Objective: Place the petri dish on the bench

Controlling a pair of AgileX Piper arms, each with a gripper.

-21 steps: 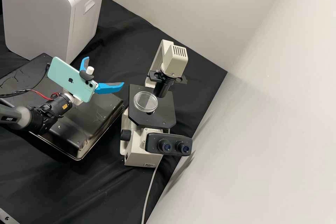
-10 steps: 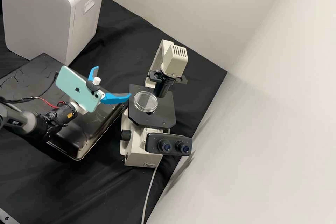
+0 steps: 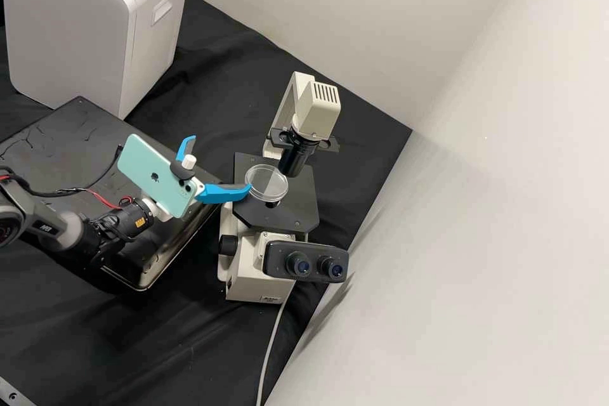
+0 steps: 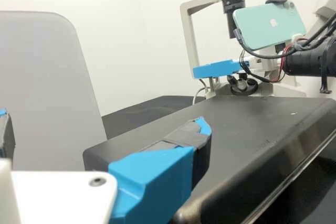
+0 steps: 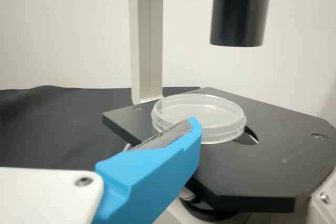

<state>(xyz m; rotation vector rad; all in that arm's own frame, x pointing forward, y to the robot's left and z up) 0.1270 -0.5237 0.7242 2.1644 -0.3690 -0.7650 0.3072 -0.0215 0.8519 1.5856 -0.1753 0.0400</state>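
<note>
Petri dish [image 3: 266, 181]: on microscope stage [image 3: 299, 204], just beside one fingertip [image 5: 181, 135] of right gripper [image 3: 220, 162], outside its spread fingers. Left gripper [image 4: 102, 121]: fingers apart, away from stage.

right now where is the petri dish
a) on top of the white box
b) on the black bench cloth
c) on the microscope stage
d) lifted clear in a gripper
c: the petri dish lies flat on the black microscope stage, just below the dark lens tube.
</note>
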